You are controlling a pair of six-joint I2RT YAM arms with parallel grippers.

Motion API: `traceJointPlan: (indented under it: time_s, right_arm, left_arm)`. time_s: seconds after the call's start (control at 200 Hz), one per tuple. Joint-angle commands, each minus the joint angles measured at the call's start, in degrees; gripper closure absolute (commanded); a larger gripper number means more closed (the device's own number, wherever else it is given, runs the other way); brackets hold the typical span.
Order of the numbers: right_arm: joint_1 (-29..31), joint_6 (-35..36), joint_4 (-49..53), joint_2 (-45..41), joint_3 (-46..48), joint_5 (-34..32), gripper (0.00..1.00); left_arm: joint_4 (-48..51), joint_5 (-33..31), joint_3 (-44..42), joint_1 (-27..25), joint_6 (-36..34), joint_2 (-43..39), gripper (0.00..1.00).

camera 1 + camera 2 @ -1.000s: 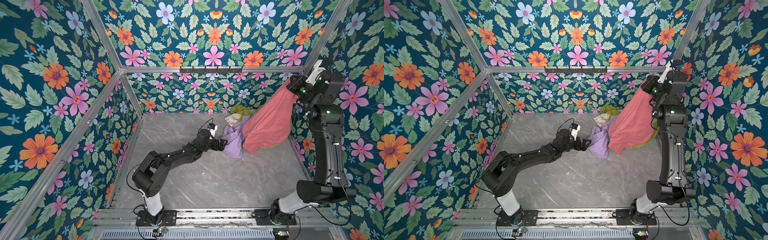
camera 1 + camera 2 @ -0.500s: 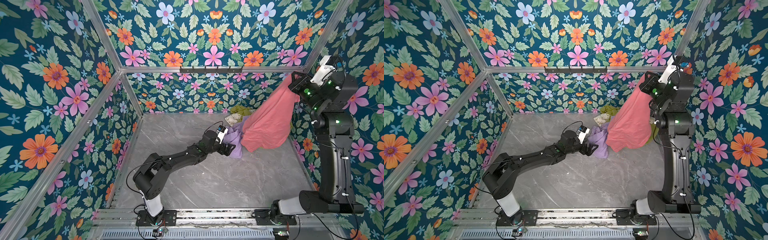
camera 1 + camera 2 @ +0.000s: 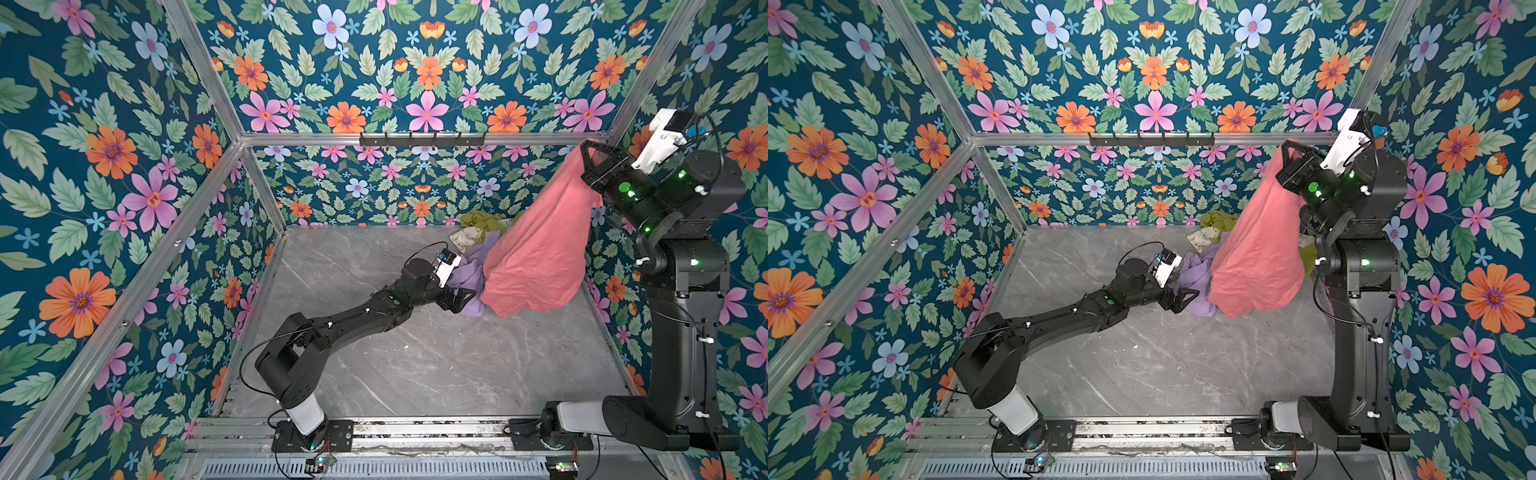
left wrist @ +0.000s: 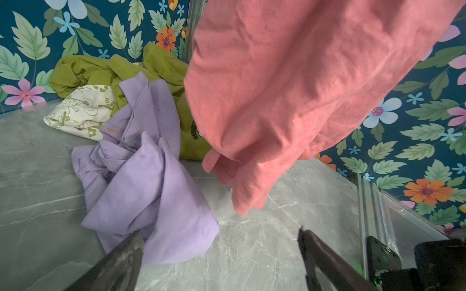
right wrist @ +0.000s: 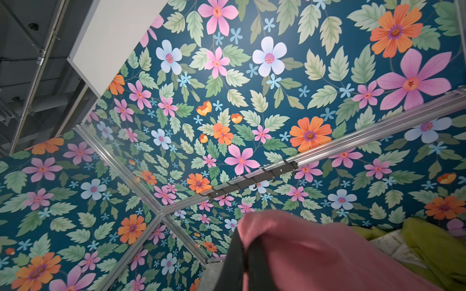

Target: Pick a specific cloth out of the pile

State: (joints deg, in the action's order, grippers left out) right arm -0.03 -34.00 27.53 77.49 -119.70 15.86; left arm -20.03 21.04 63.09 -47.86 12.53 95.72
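Note:
The salmon-pink cloth (image 3: 536,257) (image 3: 1258,257) hangs in the air at the right. My right gripper (image 3: 584,145) (image 3: 1285,145) is high up and shut on its top edge. In the right wrist view the dark fingers (image 5: 237,252) pinch the pink fabric (image 5: 315,252). Its lower hem (image 4: 242,196) dangles just above the floor beside the pile. The pile holds a lilac cloth (image 3: 471,274) (image 4: 141,176), an olive-green garment (image 3: 482,220) (image 4: 100,73) and a cream patterned cloth (image 3: 465,237) (image 4: 80,110). My left gripper (image 3: 465,297) (image 3: 1185,297) (image 4: 219,231) is open, well above the floor in front of the lilac cloth, holding nothing.
The grey marble floor (image 3: 415,365) is walled by flowered panels on three sides. A dark hook rail (image 3: 422,139) runs along the back wall's metal bar. The pile sits in the back right corner, close to the right wall's metal frame (image 4: 370,201).
My left gripper has reached further right, towards the lilac cloth. The right wrist has swung a little higher with the pink cloth still hanging from it.

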Motion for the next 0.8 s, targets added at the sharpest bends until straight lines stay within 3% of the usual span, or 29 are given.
traceJointPlan:
  time_s: [0.0,0.3,0.6,0.66,0.795]
  right_arm:
    - [2.1,0.3,-0.2,-0.5,-0.9,0.6,1.0]
    - [8.9,1.7,0.6,-1.8,-1.8,-2.4,1.0]
    - [11.6,0.9,0.7,-1.5,-2.1,-1.7,1.0]
    - [11.6,0.7,0.7,-1.6,-2.1,-1.3,1.0]
    - [11.6,0.5,0.9,-1.9,-1.8,-1.4,1.0]
  left_arm:
    - [-2.7,1.6,-0.9,0.0,0.7,-1.2,0.02]
    - [-6.9,4.8,-4.1,-1.0,3.7,-2.9,0.03]
    - [-9.5,1.0,-5.0,-1.5,2.1,-4.3,0.04]
    - [-9.6,1.4,-4.7,-1.5,2.1,-4.4,0.09]
    - [-9.6,2.2,-4.6,-1.5,2.1,-4.8,0.34]
